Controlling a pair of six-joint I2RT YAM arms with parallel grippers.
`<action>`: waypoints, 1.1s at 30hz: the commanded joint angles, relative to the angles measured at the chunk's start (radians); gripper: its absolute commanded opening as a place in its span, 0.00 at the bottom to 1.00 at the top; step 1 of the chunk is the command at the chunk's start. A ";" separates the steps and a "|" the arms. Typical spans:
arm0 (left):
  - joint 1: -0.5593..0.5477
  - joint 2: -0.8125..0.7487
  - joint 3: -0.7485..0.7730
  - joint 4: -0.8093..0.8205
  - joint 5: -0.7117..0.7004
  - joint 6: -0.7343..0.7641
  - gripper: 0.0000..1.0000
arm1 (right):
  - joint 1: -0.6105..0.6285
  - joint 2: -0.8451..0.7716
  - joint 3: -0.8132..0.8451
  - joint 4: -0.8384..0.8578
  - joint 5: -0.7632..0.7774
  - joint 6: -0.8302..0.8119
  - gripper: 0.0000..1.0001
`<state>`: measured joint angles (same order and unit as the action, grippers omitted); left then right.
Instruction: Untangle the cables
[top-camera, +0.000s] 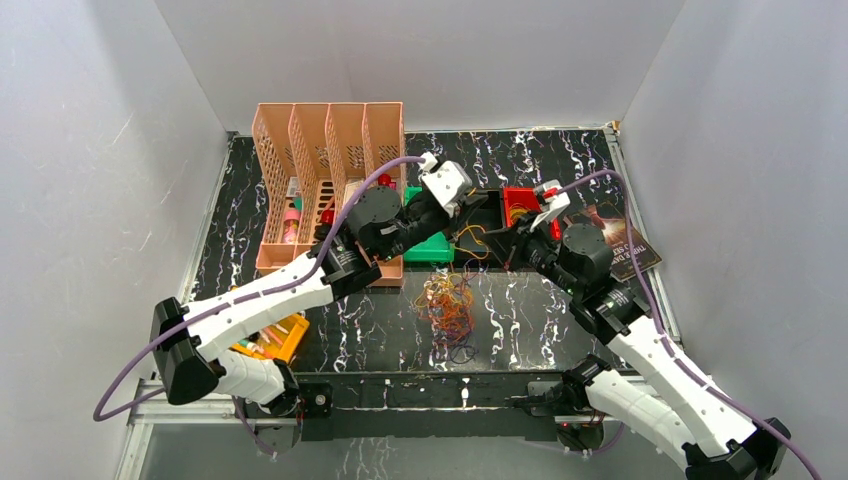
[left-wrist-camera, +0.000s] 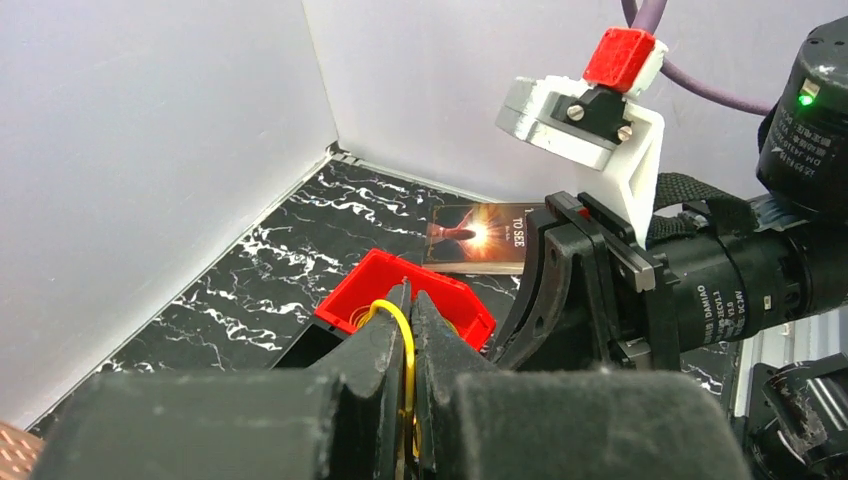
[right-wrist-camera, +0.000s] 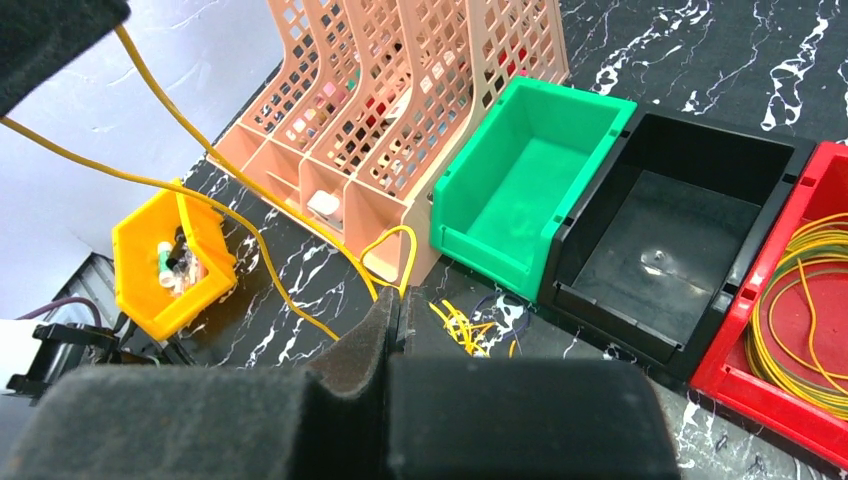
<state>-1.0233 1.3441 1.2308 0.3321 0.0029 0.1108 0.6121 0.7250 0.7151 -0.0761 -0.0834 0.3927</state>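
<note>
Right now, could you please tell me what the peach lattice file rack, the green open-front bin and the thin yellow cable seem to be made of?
The peach lattice file rack: rigid moulded plastic, matt, judging by its uniform grid holes. The green open-front bin: moulded plastic, slight sheen on the rim. The thin yellow cable: probably plastic-coated wire, smooth; it holds springy curves.

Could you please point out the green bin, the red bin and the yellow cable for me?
green bin (right-wrist-camera: 535, 185): right wrist view, inner floor.
red bin (left-wrist-camera: 450, 298): left wrist view, right rim.
yellow cable (left-wrist-camera: 409, 355): left wrist view, its vertical stretch.
</note>
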 joint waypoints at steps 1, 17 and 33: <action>-0.001 -0.021 0.022 -0.043 -0.019 0.034 0.00 | 0.006 0.017 0.031 0.112 -0.009 -0.022 0.01; 0.000 -0.244 -0.280 0.012 0.083 0.040 0.13 | 0.006 0.034 0.290 -0.227 -0.175 -0.187 0.01; 0.000 -0.240 -0.306 0.038 0.089 0.066 0.41 | 0.006 0.075 0.362 -0.307 -0.297 -0.262 0.01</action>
<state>-1.0233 1.1191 0.9272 0.3298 0.0723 0.1631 0.6121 0.8173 1.0180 -0.4015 -0.3470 0.1677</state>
